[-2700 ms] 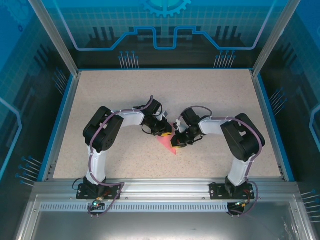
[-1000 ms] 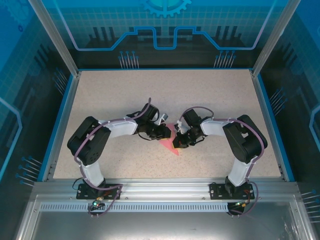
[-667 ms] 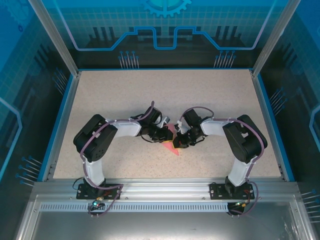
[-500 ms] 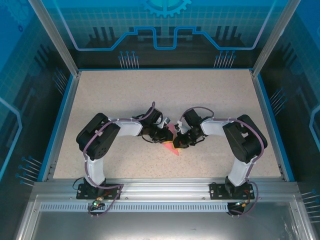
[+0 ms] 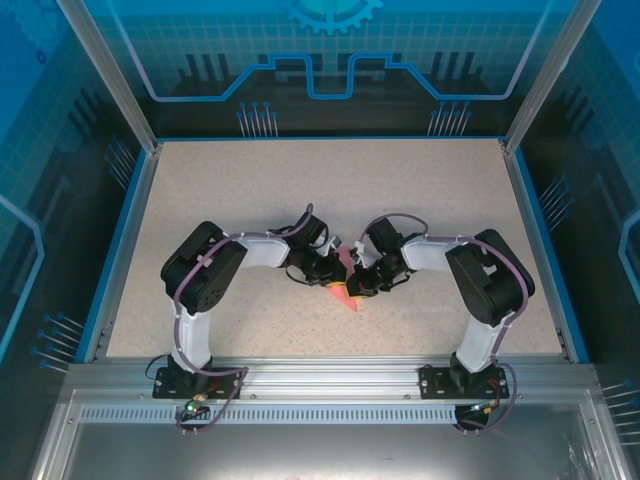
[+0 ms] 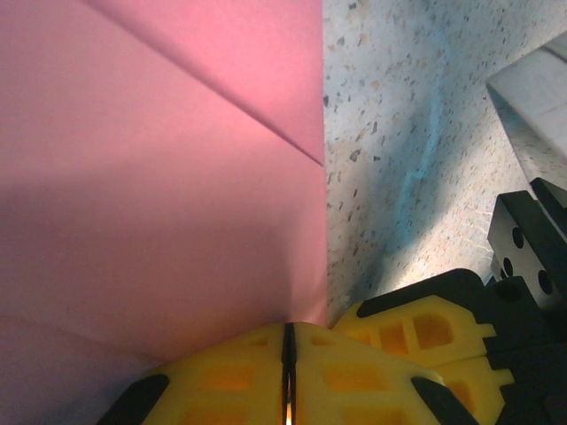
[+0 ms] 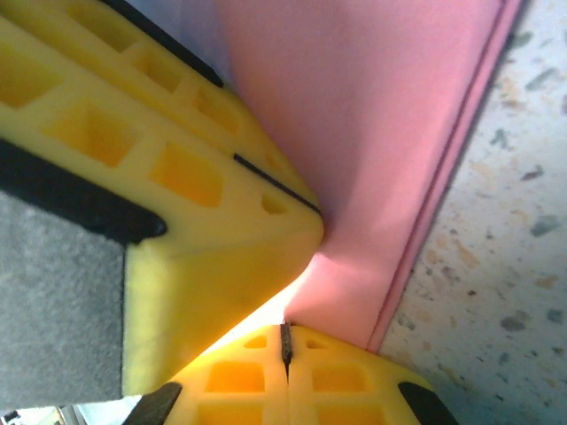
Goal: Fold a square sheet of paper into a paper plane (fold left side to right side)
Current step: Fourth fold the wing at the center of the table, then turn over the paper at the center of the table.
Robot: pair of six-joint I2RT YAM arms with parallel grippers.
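Watching the top feed, I see the paper plane lying flat at the middle of the speckled table, nose toward the table's near edge, with both claws meeting over it. The left gripper is clenched, fingertips together right at the pink edge; whether a layer is caught in that seam I cannot tell. The right gripper is clenched too, its tips at the paper just beside the long folded edge and close against the left gripper. I judge the step in hand is carrying the left flap over to the right. To do it well I would let the right claw pin the paper, move the left one low and slow across, match edge to edge before pressing, then rub along the crease so nothing skews.
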